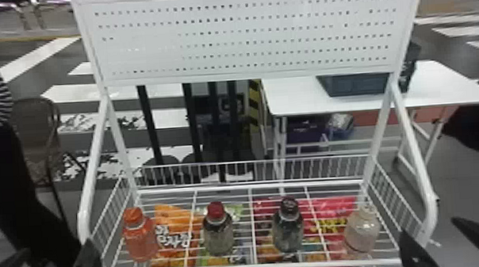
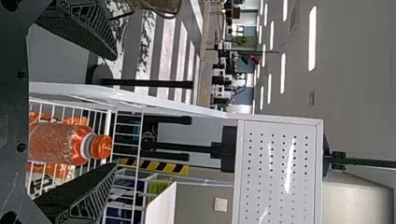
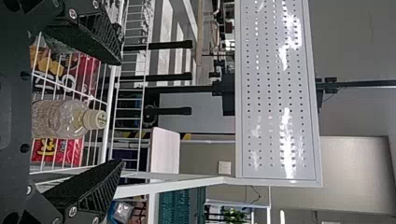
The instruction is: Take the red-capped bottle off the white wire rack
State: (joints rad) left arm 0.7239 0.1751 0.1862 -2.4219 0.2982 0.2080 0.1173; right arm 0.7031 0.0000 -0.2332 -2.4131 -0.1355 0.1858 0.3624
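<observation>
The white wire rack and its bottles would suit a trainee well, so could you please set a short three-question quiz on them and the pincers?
1. True or false: the red-capped bottle lies on its side on the white wire rack.
2. Which bottle stands nearest the rack's left end in the head view?
a) black-capped bottle
b) orange-capped bottle
c) red-capped bottle
3. Fill in the missing word, open or shut: the left pincer is ____.

Key: 1. False; it stands upright. 2. b. 3. open.
</observation>
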